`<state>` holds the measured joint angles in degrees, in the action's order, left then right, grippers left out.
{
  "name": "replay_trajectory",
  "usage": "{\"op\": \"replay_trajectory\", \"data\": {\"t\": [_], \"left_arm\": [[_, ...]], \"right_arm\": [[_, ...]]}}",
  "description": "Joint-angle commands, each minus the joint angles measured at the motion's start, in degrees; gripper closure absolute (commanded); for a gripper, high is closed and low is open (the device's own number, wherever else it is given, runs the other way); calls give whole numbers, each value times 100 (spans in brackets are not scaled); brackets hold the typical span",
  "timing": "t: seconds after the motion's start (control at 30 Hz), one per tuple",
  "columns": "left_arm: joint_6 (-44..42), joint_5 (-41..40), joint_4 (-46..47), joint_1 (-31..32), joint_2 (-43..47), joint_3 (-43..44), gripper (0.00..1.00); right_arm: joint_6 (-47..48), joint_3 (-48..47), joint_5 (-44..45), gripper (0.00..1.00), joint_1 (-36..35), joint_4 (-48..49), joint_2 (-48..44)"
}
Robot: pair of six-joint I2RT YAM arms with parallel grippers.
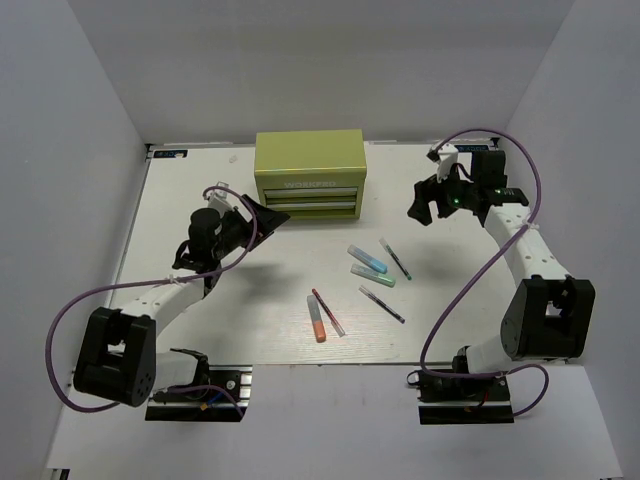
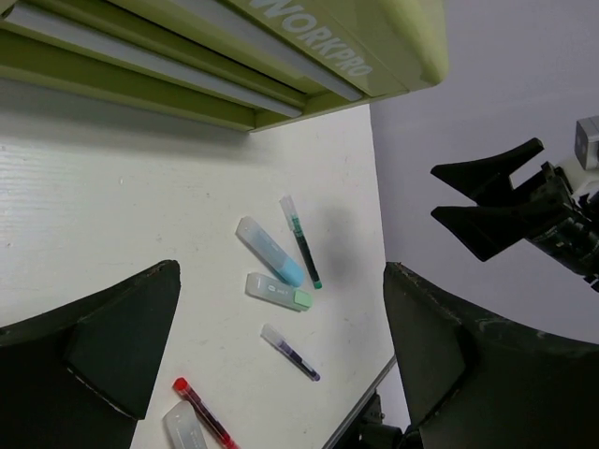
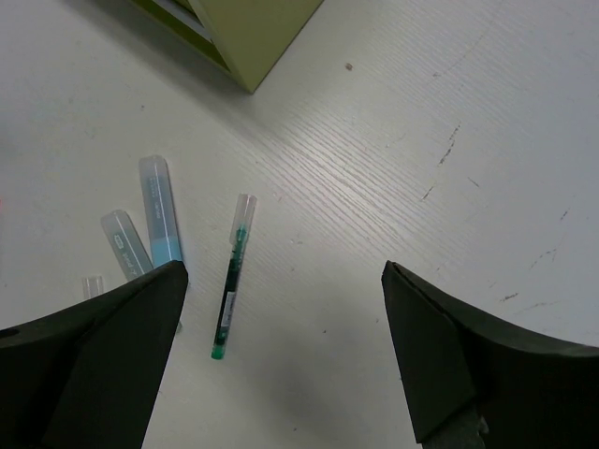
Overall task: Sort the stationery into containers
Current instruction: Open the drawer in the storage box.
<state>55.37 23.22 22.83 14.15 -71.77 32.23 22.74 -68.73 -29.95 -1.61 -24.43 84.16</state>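
Sorting has not begun: both the left gripper [image 1: 262, 212] and right gripper [image 1: 424, 206] hover open; next, open a drawer [image 1: 306, 194] of the chest [image 1: 308, 160].

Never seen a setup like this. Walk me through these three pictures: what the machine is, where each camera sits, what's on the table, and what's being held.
These are two robot arms bolted at the near edge of a white table. The overhead view looks down from above and behind them; the other two views come from cameras on each wrist, with the dark shapes at their bottom corners being that arm's own fingers. At the far side stands a yellow-green chest with its drawers closed. In front of it lie pens and markers: a light blue one, a teal one, an orange one, a thin red-white one and two thin dark pens. The left gripper and right gripper are open, holding nothing.
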Motion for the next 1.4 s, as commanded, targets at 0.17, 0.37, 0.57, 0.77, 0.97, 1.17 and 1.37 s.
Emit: {"op": "replay_trajectory", "data": {"t": [0.17, 0.37, 0.57, 0.77, 0.97, 1.17, 1.37], "left_arm": [[-62, -292, -147, 280, -391, 530, 0], [-115, -450, -253, 395, -443, 530, 0], [-167, -696, -253, 510, -443, 530, 0], [70, -1266, -77, 685, -689, 592, 0], [464, -1803, 283, 852, -988, 644, 5], [632, -2259, 494, 967, -1111, 706, 11], [992, -2919, 1310, 1159, -1305, 644, 22]], "right_arm": [[906, 211, -616, 10, 20, 166, -312], [916, 281, -670, 10, 11, 43, -242], [705, 501, -195, 10, -24, 464, -347], [1073, 650, -572, 10, -94, 1184, -760], [1654, 564, -696, 30, -682, 1519, -867], [1759, 351, -555, 33, -1235, 1642, -621], [1865, 97, -125, 16, -1798, 2134, -383]]}}
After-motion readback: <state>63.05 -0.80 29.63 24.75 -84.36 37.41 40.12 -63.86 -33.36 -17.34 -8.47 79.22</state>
